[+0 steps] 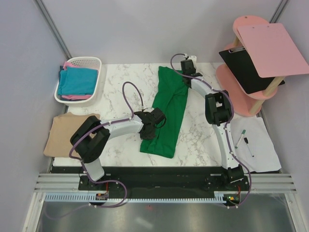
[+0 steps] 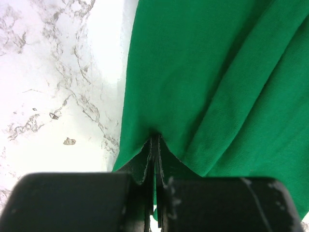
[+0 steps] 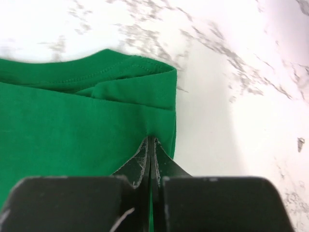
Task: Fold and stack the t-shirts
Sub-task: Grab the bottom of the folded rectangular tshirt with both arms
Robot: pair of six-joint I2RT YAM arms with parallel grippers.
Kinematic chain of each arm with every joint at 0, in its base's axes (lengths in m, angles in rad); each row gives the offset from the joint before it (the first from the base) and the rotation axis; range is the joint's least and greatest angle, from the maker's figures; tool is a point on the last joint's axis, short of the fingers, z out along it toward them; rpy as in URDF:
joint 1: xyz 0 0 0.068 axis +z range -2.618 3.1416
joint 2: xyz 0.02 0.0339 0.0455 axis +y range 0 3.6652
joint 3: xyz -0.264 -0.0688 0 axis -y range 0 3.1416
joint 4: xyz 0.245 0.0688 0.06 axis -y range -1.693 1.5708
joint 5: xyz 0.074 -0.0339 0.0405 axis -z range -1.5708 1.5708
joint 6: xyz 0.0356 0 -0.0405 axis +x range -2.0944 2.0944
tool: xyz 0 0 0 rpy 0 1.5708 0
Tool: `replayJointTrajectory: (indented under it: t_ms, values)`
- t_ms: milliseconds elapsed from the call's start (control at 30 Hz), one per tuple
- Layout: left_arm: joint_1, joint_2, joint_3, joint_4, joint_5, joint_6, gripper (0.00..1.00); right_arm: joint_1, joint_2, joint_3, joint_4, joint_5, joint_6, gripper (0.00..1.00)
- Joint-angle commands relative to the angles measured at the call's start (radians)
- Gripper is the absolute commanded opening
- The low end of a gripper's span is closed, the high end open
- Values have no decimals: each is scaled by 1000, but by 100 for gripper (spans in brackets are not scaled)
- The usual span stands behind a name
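The bright green t-shirt (image 1: 167, 110) lies as a long folded strip down the middle of the marble table. My left gripper (image 1: 147, 129) is shut on the shirt's left edge near the near end; the left wrist view shows the green cloth (image 2: 212, 82) pinched between the jaws. My right gripper (image 1: 186, 73) is shut on the shirt's far right edge by the collar (image 3: 96, 72). A tan t-shirt (image 1: 65, 133) lies flat at the table's left edge. Teal-blue (image 1: 77, 79) and pink (image 1: 72, 64) t-shirts lie in the white basket.
The white plastic basket (image 1: 91, 60) stands at the back left. A pink round shelf stand (image 1: 241, 92) with a black clipboard (image 1: 246, 70) and a pink clipboard (image 1: 270, 48) is at the back right. A white paper sheet (image 1: 258, 145) with pens (image 1: 247, 143) lies at the right.
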Motion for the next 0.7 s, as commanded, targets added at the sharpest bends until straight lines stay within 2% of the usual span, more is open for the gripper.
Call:
replayJointTrajectory:
  t_ms: [0,167,300,367,400,433,533,667]
  values:
    - [7,82,-37,32,-17,10,2,-14,-70,-74,27,57,23,0]
    - [6,80,-39,33,-14,12,2,-20,-74,-100,38,25,27,0]
    - [6,24,-53,32,-17,18,3,-22,-25,-10,-24,-32,27,0]
    - [4,-8,-59,32,-25,28,16,-16,0,33,-25,-78,22,0]
    - [4,-27,-57,33,-30,33,26,-13,9,50,-34,-90,19,0]
    - [3,-69,-56,33,-43,41,54,-10,18,67,-39,-119,16,0]
    - [3,-152,-53,32,-76,51,79,7,75,170,-77,-162,1,0]
    - [3,-245,-37,33,-105,74,83,35,141,280,-88,-194,4,0]
